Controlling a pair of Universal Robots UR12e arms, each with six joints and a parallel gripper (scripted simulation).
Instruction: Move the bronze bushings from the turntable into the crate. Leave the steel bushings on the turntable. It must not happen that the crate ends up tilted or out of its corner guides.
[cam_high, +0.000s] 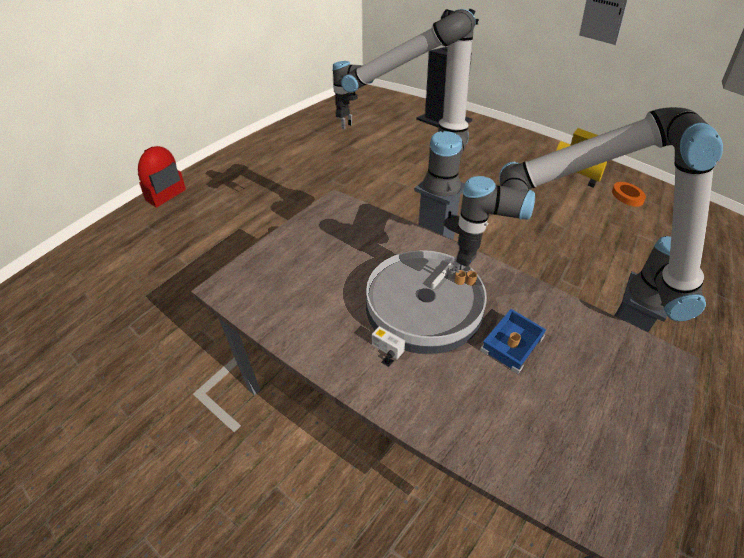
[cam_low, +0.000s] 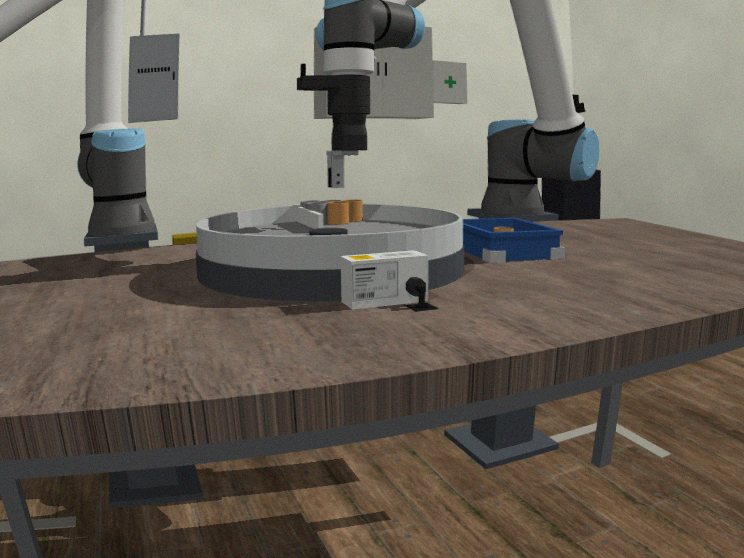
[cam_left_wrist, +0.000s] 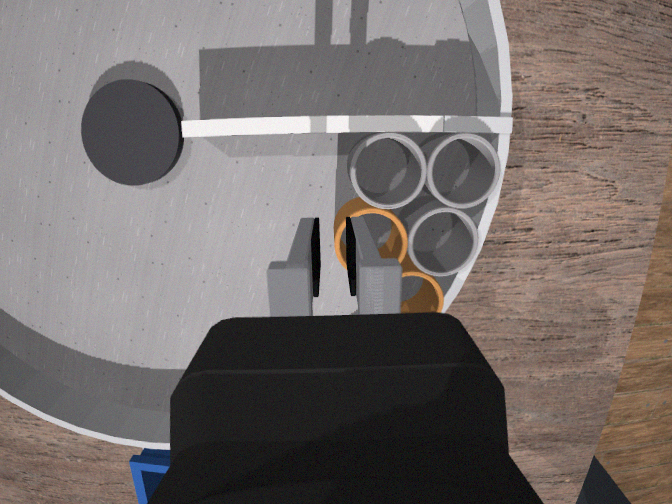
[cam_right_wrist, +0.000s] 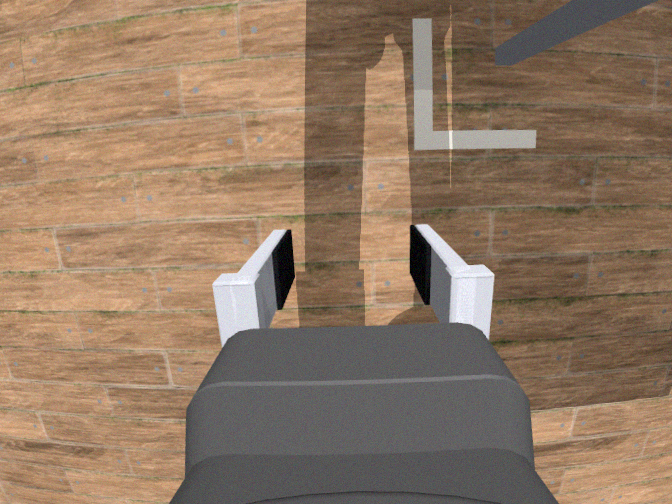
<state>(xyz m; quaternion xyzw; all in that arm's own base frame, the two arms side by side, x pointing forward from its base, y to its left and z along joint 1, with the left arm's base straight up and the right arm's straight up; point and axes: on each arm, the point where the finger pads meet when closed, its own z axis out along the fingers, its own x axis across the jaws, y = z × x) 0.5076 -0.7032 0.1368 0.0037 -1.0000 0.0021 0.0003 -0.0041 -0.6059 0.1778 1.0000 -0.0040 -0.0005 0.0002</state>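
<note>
Look at the table (cam_high: 570, 420) (cam_low: 210, 348) (cam_left_wrist: 569, 217). A white bar (cam_high: 441, 275) (cam_low: 307, 216) (cam_left_wrist: 249, 126) runs from the dark middle knob (cam_high: 426, 294) (cam_low: 328, 231) (cam_left_wrist: 130, 132) to the edge of your turntable (cam_high: 370, 298) (cam_low: 270, 246) (cam_left_wrist: 507, 81), right by the rings. A white box (cam_high: 387, 342) (cam_low: 384, 279) stands just beside it. Your left gripper (cam_high: 461, 268) (cam_low: 335, 183) (cam_left_wrist: 333, 241) is a little bit open, just over the rings, and has nothing in it. One finger blocks part of the inner bronze ring (cam_high: 460, 279) (cam_low: 337, 213) (cam_left_wrist: 338, 246) from its camera. Your right gripper (cam_high: 346, 124) (cam_right_wrist: 351, 251) is wide open and off the table, with nothing in it. You have three bronze rings: that one and the outer bronze ring (cam_high: 472, 279) (cam_low: 356, 210) (cam_left_wrist: 428, 299) on the turntable, plus a third bronze ring (cam_high: 514, 341) (cam_low: 503, 229) in the blue crate (cam_high: 501, 354) (cam_low: 522, 246) (cam_left_wrist: 149, 464). The crate sits flat. Three steel rings (cam_low: 311, 203) (cam_left_wrist: 353, 170) are on the turntable.
</note>
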